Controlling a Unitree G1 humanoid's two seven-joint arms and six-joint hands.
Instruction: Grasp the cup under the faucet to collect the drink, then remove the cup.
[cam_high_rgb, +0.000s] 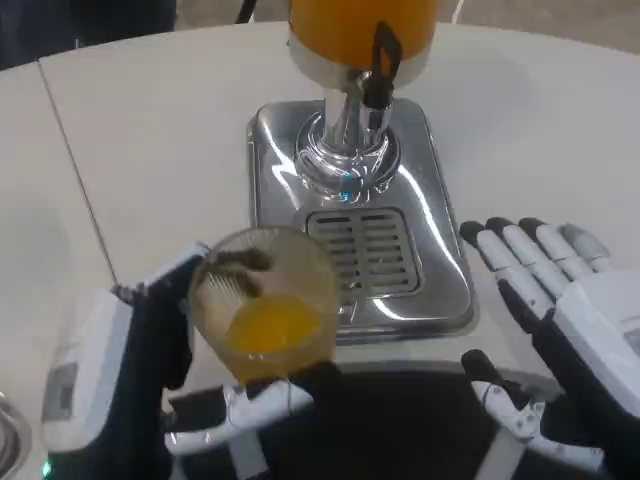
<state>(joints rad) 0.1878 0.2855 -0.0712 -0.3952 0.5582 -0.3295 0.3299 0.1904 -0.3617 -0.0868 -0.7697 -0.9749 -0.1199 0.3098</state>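
While the left hand (150, 380) grips the clear cup (265, 305) of orange juice beside the dispenser's drip tray (430, 240), the right hand (560, 320) lies spread, holding nothing.

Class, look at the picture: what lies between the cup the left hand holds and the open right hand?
In the head view, the slotted metal drip tray lies between the clear plastic cup of orange juice in the left hand and the right hand.

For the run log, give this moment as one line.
left hand holds cup with orange drink | cup off drip tray | right hand open
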